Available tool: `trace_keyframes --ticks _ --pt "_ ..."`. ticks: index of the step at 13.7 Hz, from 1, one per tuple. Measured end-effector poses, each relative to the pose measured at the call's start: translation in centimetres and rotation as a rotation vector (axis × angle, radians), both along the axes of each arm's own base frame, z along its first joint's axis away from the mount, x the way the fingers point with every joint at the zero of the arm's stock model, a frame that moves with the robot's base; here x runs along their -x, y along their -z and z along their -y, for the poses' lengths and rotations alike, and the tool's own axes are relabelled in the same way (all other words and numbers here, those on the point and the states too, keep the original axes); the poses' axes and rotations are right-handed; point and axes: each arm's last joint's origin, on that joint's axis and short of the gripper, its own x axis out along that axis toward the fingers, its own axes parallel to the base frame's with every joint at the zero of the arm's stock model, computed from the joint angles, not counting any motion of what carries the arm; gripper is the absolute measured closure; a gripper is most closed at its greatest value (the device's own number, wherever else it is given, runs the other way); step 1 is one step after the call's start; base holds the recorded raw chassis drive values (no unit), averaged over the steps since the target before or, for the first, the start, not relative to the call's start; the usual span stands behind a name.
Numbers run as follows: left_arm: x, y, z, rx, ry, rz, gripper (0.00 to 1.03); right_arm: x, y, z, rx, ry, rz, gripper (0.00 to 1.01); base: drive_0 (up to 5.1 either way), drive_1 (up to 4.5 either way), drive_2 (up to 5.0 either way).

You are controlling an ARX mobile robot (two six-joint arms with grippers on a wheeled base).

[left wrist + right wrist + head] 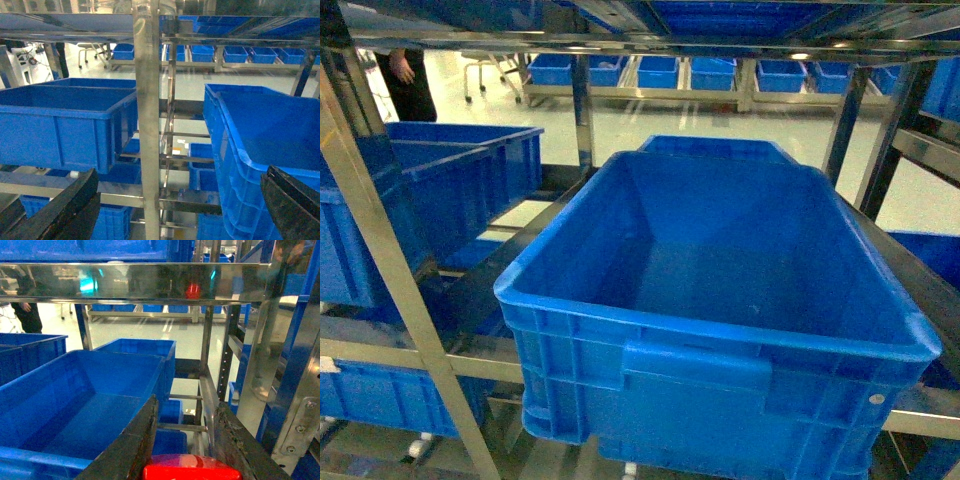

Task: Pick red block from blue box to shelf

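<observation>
The right gripper (187,460) is holding the red block (190,469) between its two dark fingers (135,450), and the block is sitting low at the fingertips, right at the near edge of the right wrist view, with only its glossy top showing. It seems to be gripped there for carrying toward a tier. The left gripper (175,210) is standing wide, nothing between its jaws, hanging just in front of a steel upright (148,125), apparently waiting out of the way.

Just beyond the held block, to its left, a large dark blue crate (720,300) is resting tilted on the shelf (380,250), its inside bare; the block is hovering near that crate's right rim, not yet over any flat surface. Further left another dark blue crate (440,190) is sitting on the same tier. The pale turquoise box is not appearing in any view.
</observation>
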Motion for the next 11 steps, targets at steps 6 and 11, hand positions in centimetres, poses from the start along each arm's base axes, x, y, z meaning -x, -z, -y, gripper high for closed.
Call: trace_keyframes --ticks 6,11 --pt "0.0 0.0 0.0 0.0 0.0 0.0 0.05 0.0 0.0 0.0 0.0 0.0 0.0 0.73 0.0 0.0 0.0" --pt "0.0 0.0 0.0 0.0 0.0 0.0 0.05 0.0 0.0 0.0 0.0 0.0 0.0 0.73 0.0 0.0 0.0"
